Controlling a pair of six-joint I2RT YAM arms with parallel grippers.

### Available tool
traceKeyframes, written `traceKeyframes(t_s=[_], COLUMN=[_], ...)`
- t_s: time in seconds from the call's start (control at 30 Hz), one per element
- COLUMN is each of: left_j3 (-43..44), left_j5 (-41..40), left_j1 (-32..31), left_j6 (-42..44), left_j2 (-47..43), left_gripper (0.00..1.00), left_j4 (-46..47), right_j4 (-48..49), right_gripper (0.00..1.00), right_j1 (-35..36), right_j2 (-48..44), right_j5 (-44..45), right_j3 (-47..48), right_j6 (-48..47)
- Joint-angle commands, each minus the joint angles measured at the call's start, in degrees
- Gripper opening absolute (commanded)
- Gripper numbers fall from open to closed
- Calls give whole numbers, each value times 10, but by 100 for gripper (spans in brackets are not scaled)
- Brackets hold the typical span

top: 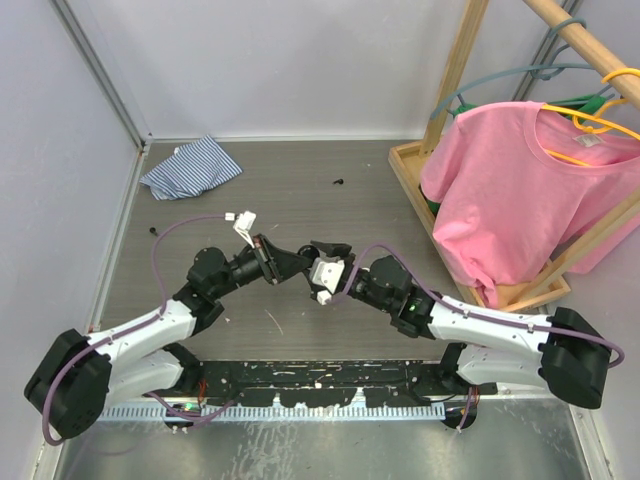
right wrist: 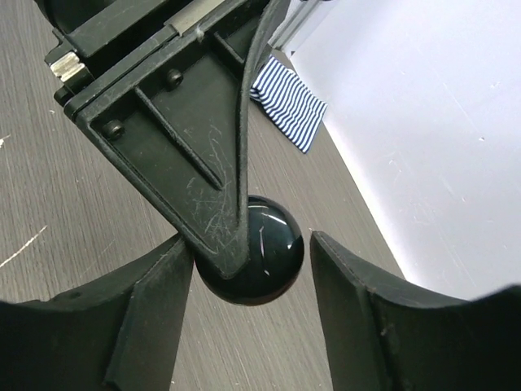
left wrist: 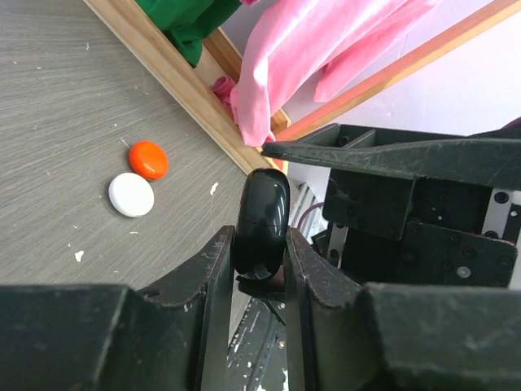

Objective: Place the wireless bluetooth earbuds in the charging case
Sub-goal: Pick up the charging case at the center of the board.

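Note:
A glossy black round charging case (left wrist: 262,213) hangs above the table, pinched edge-on in my left gripper (left wrist: 260,244), which is shut on it. My right gripper (right wrist: 251,244) faces it from the other side, open. Its jaws straddle the same case (right wrist: 275,244), and a small gap shows between the case and the right-hand finger (right wrist: 350,301). In the top view both grippers meet over the table's middle, the left (top: 288,262) and the right (top: 312,264). I cannot make out any earbuds in these views.
An orange round case (left wrist: 149,160) and a white round case (left wrist: 131,195) lie on the table beside a wooden rack base (left wrist: 175,77). The rack holds a pink shirt (top: 520,180). A striped cloth (top: 190,167) lies at the back left, with a small dark speck (top: 340,181) mid-back.

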Motion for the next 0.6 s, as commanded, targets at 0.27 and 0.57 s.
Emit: traceKeyframes(t_s=[0.27, 0.57], left_j3=[-55, -81], left_j5=[-40, -28], left_j1=[-1, -2], left_j6=[215, 319], left_j2=[-47, -63], left_gripper=[10, 5], left_j4=[67, 137], right_j4=[-82, -229], right_gripper=[83, 87], right_j1=[2, -15], right_j2=[-92, -114], right_j5=[-17, -64], right_j3=[28, 106], right_j6=[37, 99])
